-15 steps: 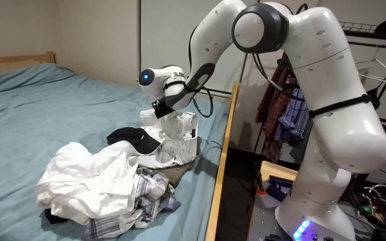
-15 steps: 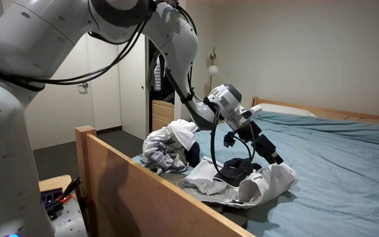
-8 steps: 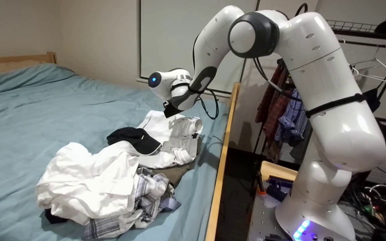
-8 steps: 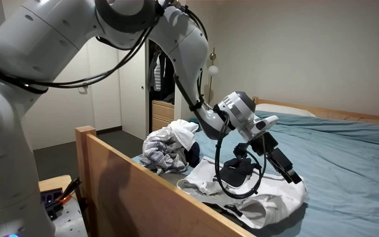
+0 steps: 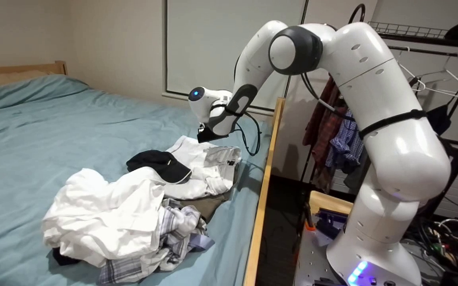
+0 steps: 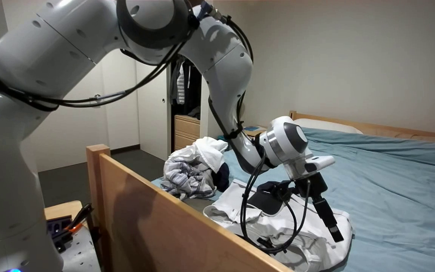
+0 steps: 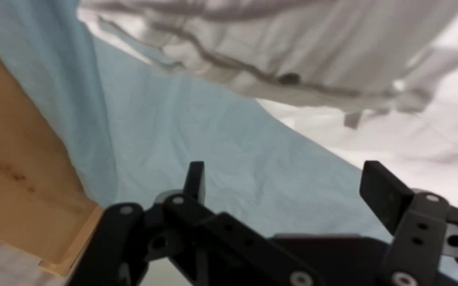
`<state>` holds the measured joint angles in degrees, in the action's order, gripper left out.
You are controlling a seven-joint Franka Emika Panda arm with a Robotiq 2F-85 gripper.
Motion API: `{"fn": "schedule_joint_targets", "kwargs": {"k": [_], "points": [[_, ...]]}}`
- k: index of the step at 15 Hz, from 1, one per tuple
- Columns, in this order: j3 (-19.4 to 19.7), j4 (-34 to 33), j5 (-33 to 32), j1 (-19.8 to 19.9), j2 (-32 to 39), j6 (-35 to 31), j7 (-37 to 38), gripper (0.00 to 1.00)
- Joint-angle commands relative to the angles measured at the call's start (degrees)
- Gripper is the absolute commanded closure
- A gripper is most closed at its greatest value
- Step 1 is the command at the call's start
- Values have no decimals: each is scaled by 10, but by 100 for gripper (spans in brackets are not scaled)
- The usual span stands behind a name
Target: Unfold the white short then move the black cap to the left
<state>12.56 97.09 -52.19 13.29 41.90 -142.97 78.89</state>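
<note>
Hovering near one pair of white shorts bearing one black cap, one gripper gapes wide.

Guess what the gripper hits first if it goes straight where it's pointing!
Likely the blue sheet ahead of the open gripper; but the white shorts lie close, and depth is unclear, so maybe those.

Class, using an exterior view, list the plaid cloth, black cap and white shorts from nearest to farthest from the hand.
1. White shorts: below the hand.
2. Black cap: resting on the shorts.
3. Plaid cloth: bunched up beyond the cap.
</note>
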Motion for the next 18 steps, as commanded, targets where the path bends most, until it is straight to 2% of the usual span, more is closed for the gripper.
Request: {"fn": "schedule_joint_targets", "kwargs": {"k": [1, 2, 4, 8, 10, 11, 12, 16, 18], "points": [[-22, 69, 77, -5, -90, -68, -60, 0], [-32, 79, 111, -5, -104, -82, -84, 0], [-56, 104, 215, -4, -129, -68, -139, 0], [-66, 170, 410, -16, -159, -74, -199, 0], [-60, 202, 490, -24, -175, -66, -197, 0], [-82, 219, 544, -5, -194, -73, -239, 0], [-36, 169, 503, -50, -146, -60, -209, 0], [-21, 171, 512, -64, -147, -60, -217, 0], [-42, 166, 559, -61, -134, -54, -215, 0]]}}
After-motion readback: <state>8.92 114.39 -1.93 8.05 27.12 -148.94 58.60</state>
